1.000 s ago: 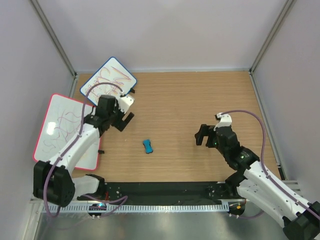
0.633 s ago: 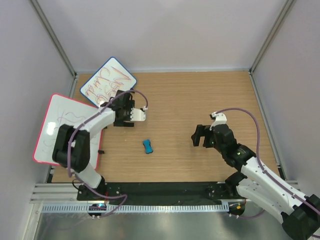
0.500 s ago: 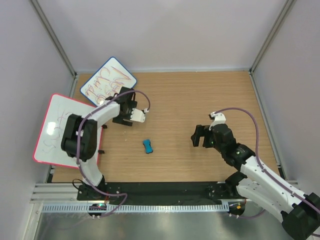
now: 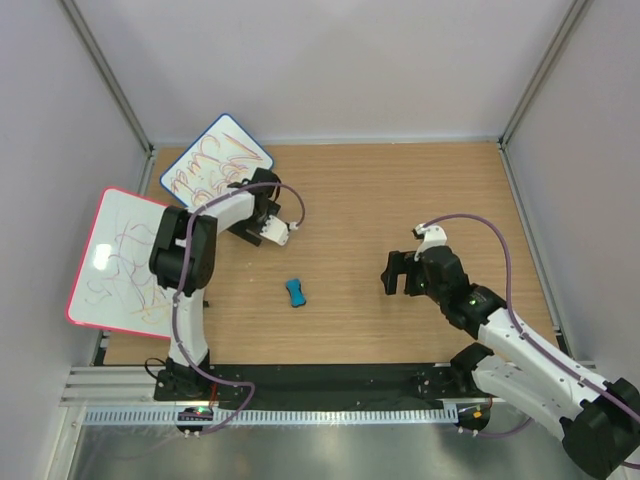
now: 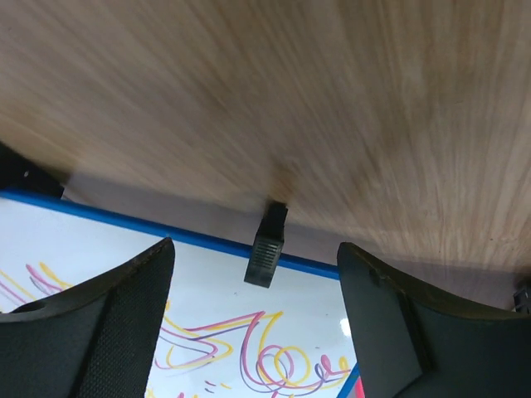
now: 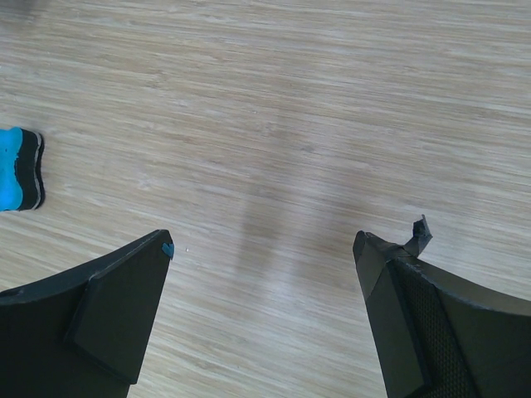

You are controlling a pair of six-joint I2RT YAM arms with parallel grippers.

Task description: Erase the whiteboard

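- Dropping lower since a second ago, my left arm has left the pink-framed board (image 4: 120, 260) and tucked in at the lower right edge of the whiteboard (image 4: 215, 160). My right arm has crept a little left.
- My left fingers (image 5: 91, 332) are spread wide with nothing between them. In the wrist view the gap frames the blue frame edge and one small black foot (image 5: 267, 249).
- My right fingers (image 6: 83, 323) are just as wide and just as empty, hanging over bare counter (image 4: 400, 200) at the right centre of the overhead view.
- The blue eraser (image 4: 295, 292) lies on the wood between my two arms, at the left margin of my right wrist view. It has not shifted, and neither hand touches it.
- The whiteboard sits in the upper left of the overhead view, turned at an angle by the back corner. Its face is still covered in red and purple loops.
- I judge it light and stiff, with a slick face and only small feet for grip. It will likely skid once I rub across it.
- I would brace it at the rounded frame, near the corner by my left fingers, clamping rim rather than writing surface.
- The other hand must first fetch the eraser.
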